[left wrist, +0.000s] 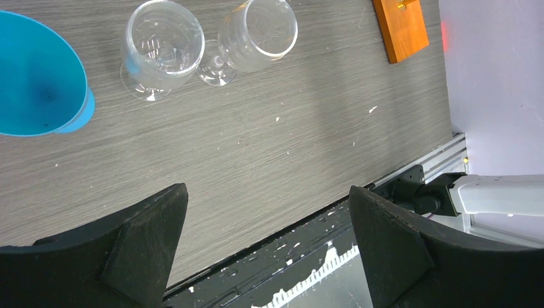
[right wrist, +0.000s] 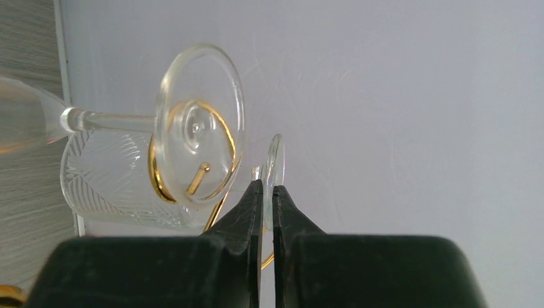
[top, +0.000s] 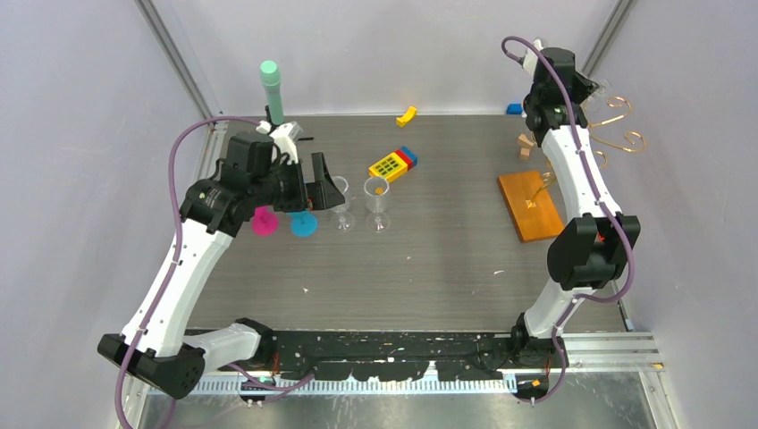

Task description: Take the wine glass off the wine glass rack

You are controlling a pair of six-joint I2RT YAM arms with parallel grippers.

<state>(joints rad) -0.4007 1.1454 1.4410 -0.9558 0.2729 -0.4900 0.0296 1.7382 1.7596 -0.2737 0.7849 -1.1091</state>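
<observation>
Right hand pinches, apparently, the wine glass foot's edge beside the wall; left hand spread above the table.

Top view high, facing down; left wrist nearer, shares clear glasses (right wrist closest)

Quite a bit of clutter was seen on the grey wood-grain table. A pink cup and a blue cup were stood side by side at the left. A clear glass and a second clear glass were lined up just right of them. A yellow keypad toy was laid behind, with red and blue blocks touching its far end. A green tube was stood in the far-left corner. A yellow curved piece, a small blue block and some wooden blocks were scattered toward the far edge.
</observation>
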